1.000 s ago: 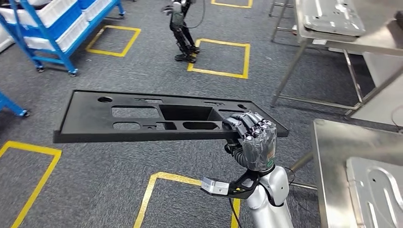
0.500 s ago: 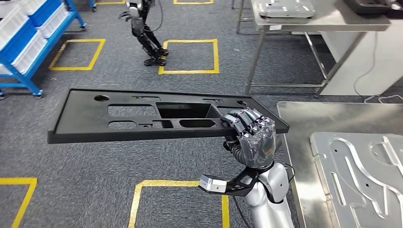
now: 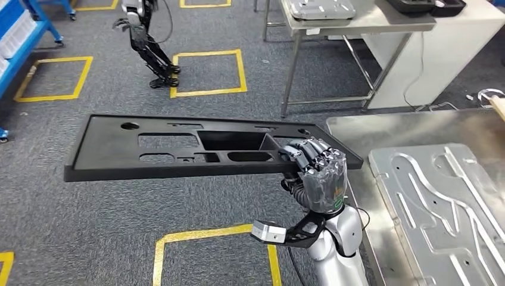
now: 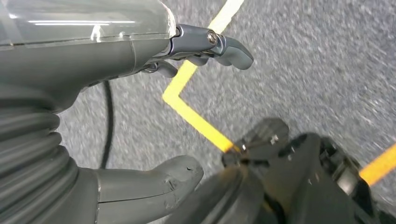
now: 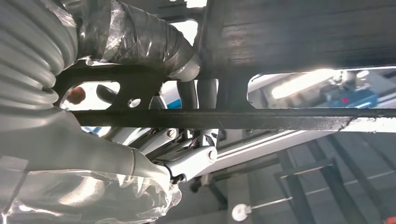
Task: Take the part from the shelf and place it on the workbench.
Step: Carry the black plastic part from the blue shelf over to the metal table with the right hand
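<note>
Right hand (image 3: 318, 173) holds the black part (image 3: 178, 146).
Part is beside the workbench (image 3: 357, 128). Left hand (image 4: 140, 107) fingers apart, holding nothing.

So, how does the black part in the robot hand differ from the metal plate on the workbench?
The black part is matte and dark; the metal plate is shiny silver. The black part is held in the air over the carpet by the right robot hand, while the metal plate lies on the workbench. Both are flat panels with cut-outs.
</note>
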Available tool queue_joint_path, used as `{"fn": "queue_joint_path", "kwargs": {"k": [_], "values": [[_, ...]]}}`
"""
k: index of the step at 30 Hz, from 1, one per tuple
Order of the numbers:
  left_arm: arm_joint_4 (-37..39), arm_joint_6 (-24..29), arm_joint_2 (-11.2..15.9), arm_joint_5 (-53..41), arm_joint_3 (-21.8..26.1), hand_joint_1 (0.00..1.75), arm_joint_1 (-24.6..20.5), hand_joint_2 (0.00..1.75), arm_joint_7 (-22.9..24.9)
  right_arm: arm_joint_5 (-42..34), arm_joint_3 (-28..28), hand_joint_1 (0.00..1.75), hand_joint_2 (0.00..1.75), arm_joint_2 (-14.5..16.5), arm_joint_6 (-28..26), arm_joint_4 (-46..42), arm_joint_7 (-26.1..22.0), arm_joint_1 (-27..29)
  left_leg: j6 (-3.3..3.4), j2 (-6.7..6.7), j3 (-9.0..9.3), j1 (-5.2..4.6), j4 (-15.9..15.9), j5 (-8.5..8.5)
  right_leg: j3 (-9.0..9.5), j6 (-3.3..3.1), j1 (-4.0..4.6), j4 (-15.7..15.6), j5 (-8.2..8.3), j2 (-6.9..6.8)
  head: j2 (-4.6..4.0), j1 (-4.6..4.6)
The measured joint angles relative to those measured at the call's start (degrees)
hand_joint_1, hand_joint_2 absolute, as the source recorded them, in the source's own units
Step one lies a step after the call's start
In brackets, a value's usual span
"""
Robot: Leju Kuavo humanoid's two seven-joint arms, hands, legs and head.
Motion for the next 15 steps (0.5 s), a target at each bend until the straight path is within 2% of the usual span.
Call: {"fn": "queue_joint_path", "kwargs": {"k": [1,2,3,4,5,7,8,9,11,12,13,15], "values": [[0.0,0.0,0.02,0.03,0.0,0.0,0.09,1.75,0.01,-0.01,0.0,1.75,1.75,-0.04,0.0,0.04,0.0,0.08,0.07,0.78,-0.11,-0.12,0.07,-0.01,-1.51,0.1,-0.04,3.45,-1.46,-0.65,0.0,-0.01],[0.0,0.0,0.04,0.04,0.0,0.0,0.13,1.75,0.01,-0.02,0.0,1.75,1.75,-0.08,0.01,0.09,0.0,0.17,0.08,1.57,-0.2,-0.2,0.14,-0.04,-2.32,0.14,-0.06,5.51,-1.97,-0.97,0.0,0.0],[0.0,0.0,0.07,0.05,0.0,0.0,0.1,1.75,0.02,-0.02,0.0,1.75,1.75,-0.14,0.01,0.14,0.0,0.24,0.09,2.31,-0.24,-0.27,0.2,-0.08,-2.11,0.1,-0.05,5.56,-1.44,-1.16,0.0,0.0],[0.0,0.0,0.08,0.08,0.0,0.0,0.05,1.75,0.02,-0.02,0.0,1.75,1.75,-0.19,0.01,0.18,0.0,0.27,0.08,3.02,-0.21,-0.35,0.25,-0.16,-0.69,-0.06,-0.01,3.29,0.05,-1.45,0.0,0.0],[0.0,-0.01,0.07,0.1,0.0,0.0,-0.01,1.75,0.03,-0.02,0.0,1.75,1.75,-0.22,0.01,0.19,0.0,0.27,0.05,3.65,-0.1,-0.43,0.27,-0.26,1.54,-0.4,0.13,-0.48,1.9,-2.26,0.0,0.0],[0.0,-0.03,0.04,0.12,0.0,0.0,-0.02,1.75,0.05,-0.03,0.01,1.75,1.75,-0.25,0.0,0.18,0.0,0.17,-0.19,4.8,0.08,-0.75,0.34,-0.49,5.39,-1.22,0.79,-7.48,3.98,-4.64,0.0,-0.02],[0.0,-0.04,0.03,0.12,0.0,0.0,-0.01,1.75,0.07,-0.07,0.01,1.75,1.75,-0.26,0.0,0.17,0.0,0.13,-0.39,5.31,0.14,-0.88,0.36,-0.58,6.18,-1.58,1.11,-9.2,4.19,-5.39,0.0,-0.01],[0.0,-0.03,0.03,0.13,0.0,0.0,0.0,1.75,0.09,-0.14,0.01,1.75,1.75,-0.27,0.0,0.16,0.0,0.13,-0.62,5.9,0.21,-1.0,0.33,-0.64,6.26,-1.79,1.36,-9.72,4.02,-5.43,0.0,-0.03],[0.0,-0.01,0.05,0.14,0.0,0.0,-0.14,1.75,0.12,-0.34,0.0,1.75,1.75,-0.31,0.0,0.15,0.0,0.24,-1.15,6.68,0.46,-1.04,0.31,-0.9,6.22,-2.25,1.11,-10.16,4.38,-4.16,0.0,-0.02],[0.0,-0.01,0.09,0.15,0.0,0.0,-0.21,1.75,0.09,-0.43,-0.01,1.75,1.75,-0.32,0.0,0.13,0.0,0.26,-1.45,5.95,0.38,-0.99,0.82,-1.49,6.32,-2.52,0.84,-10.45,4.6,-3.52,0.0,-0.02],[0.0,-0.02,0.11,0.17,0.0,0.0,-0.25,1.75,0.05,-0.5,-0.01,1.75,1.75,-0.31,0.0,0.12,0.0,0.25,-1.72,4.63,-0.16,-0.91,2.3,-2.62,6.42,-2.79,0.55,-10.74,4.83,-2.95,0.0,-0.03],[0.0,-0.04,0.14,0.19,0.0,0.0,-0.16,1.75,-0.03,-0.58,0.0,1.75,1.75,-0.31,0.0,0.11,0.0,0.26,-2.16,1.5,-2.87,-0.66,8.49,-6.15,6.42,-3.1,0.3,-10.91,5.08,-1.74,0.0,-0.05]]}}
